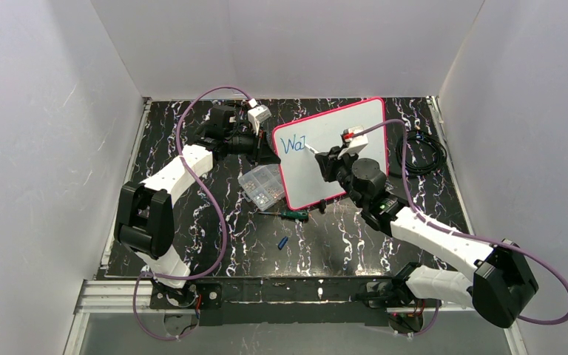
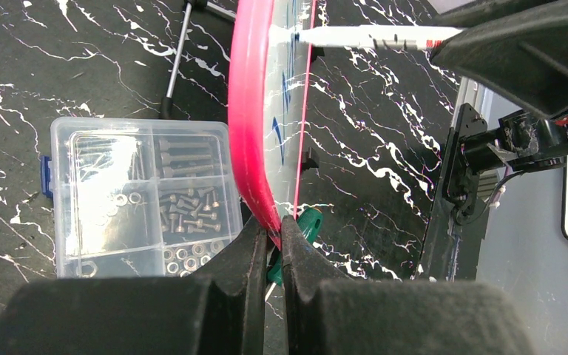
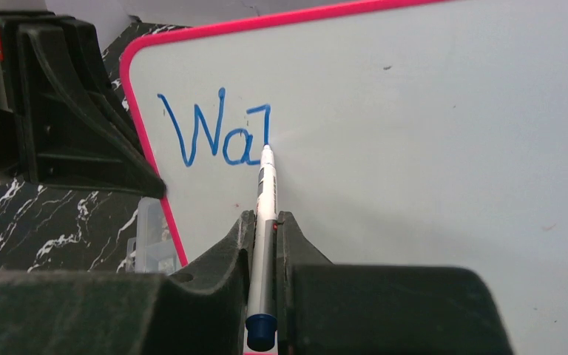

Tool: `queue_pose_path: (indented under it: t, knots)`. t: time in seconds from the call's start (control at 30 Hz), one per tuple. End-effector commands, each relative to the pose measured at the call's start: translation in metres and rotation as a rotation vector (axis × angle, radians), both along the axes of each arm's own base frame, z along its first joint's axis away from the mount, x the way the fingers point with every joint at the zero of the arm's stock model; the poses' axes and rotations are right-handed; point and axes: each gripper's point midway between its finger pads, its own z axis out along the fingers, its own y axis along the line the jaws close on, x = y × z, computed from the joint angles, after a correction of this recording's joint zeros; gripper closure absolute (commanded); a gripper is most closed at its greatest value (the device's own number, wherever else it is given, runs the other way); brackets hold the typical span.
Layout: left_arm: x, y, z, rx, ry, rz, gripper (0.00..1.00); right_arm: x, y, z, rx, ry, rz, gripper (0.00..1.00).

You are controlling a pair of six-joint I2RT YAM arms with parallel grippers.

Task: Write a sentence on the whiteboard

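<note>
The whiteboard (image 1: 347, 151) with its pink-red rim stands tilted up at the middle of the table. My left gripper (image 2: 272, 225) is shut on the rim (image 2: 250, 118) at the board's left edge, seen edge-on in the left wrist view. My right gripper (image 3: 266, 218) is shut on a white marker (image 3: 265, 222) with a blue end. The marker tip touches the whiteboard (image 3: 429, 148) right after the sentence (image 3: 214, 132), which reads "Wa" plus a partial stroke in blue. In the top view the sentence (image 1: 294, 143) sits at the board's upper left, with the right gripper (image 1: 324, 157) beside it.
A clear plastic compartment box (image 1: 260, 185) of screws and washers lies left of the board, also the box (image 2: 137, 196) under the left wrist. A green-handled screwdriver (image 1: 293, 214) and a small blue cap (image 1: 282, 242) lie in front. A black coiled cable (image 1: 421, 154) sits at right.
</note>
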Motion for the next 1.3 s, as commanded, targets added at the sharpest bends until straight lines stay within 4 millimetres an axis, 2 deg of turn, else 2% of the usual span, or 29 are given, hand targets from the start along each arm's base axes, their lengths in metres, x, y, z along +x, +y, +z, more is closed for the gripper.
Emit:
queue_pose_path:
  t: [0.0,0.17,0.53,0.77,1.27]
  knots:
    - [-0.012,-0.004,0.026,-0.027,-0.067,-0.058,1.00,-0.008,-0.006,-0.018,-0.015,0.047,0.003,0.99]
    - [-0.012,-0.004,0.027,-0.028,-0.067,-0.057,1.00,-0.009,-0.008,-0.020,-0.012,0.051,-0.002,0.99]
    - [-0.013,-0.004,0.028,-0.029,-0.070,-0.058,1.00,0.002,-0.004,0.013,0.064,-0.023,-0.029,0.99]
    - [-0.013,-0.004,0.029,-0.030,-0.071,-0.060,1.00,0.007,-0.004,0.027,0.082,-0.062,-0.045,0.99]
    - [-0.013,-0.004,0.028,-0.030,-0.071,-0.060,1.00,0.009,-0.016,0.022,0.066,-0.060,-0.103,0.99]
